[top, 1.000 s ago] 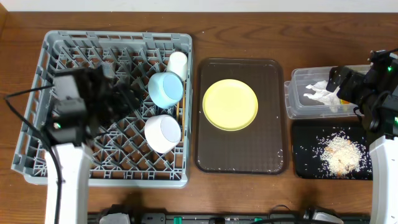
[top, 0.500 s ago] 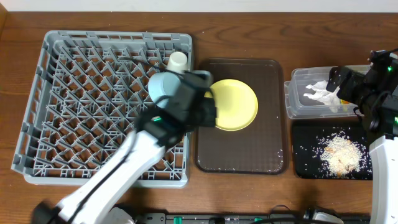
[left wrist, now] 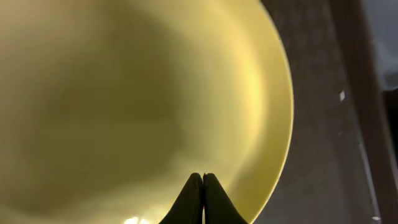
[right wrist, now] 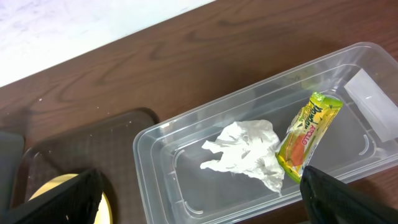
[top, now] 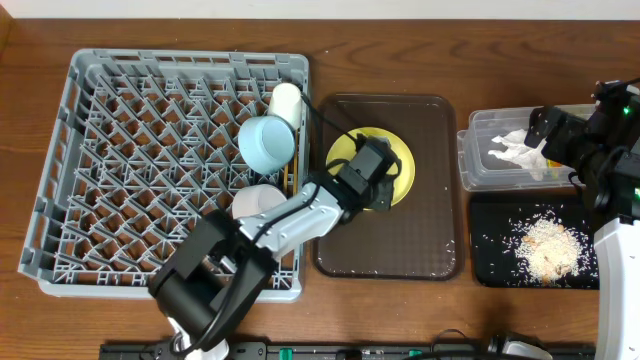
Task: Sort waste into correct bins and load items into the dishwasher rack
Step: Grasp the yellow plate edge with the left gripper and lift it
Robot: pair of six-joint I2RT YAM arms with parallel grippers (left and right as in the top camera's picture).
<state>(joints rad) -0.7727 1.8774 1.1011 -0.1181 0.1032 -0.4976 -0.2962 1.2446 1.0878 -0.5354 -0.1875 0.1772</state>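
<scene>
While your left gripper (left wrist: 203, 186) hangs low over the yellow plate (left wrist: 124, 93), its two fingertips are pressed together with nothing between them; whether they touch the plate you cannot tell. The plate lies flat on the dark brown tray (top: 390, 250), which carries nothing else but a few pale specks. Beside the tray on your left, the grey rack (top: 130, 150) holds the light blue bowl (top: 265, 142), the cream cup (top: 286, 100) just beyond it, and the white cup (top: 255, 200), partly hidden under your left arm. Your right gripper (right wrist: 200, 177) stands spread wide above the clear tub (right wrist: 155, 140), empty. Inside that tub lie the crumpled napkin (right wrist: 245, 152) and the snack wrapper (right wrist: 308, 134), side by side. Next to it, the black tray holds the rice scraps (top: 545, 248), heaped with loose grains scattered around.
</scene>
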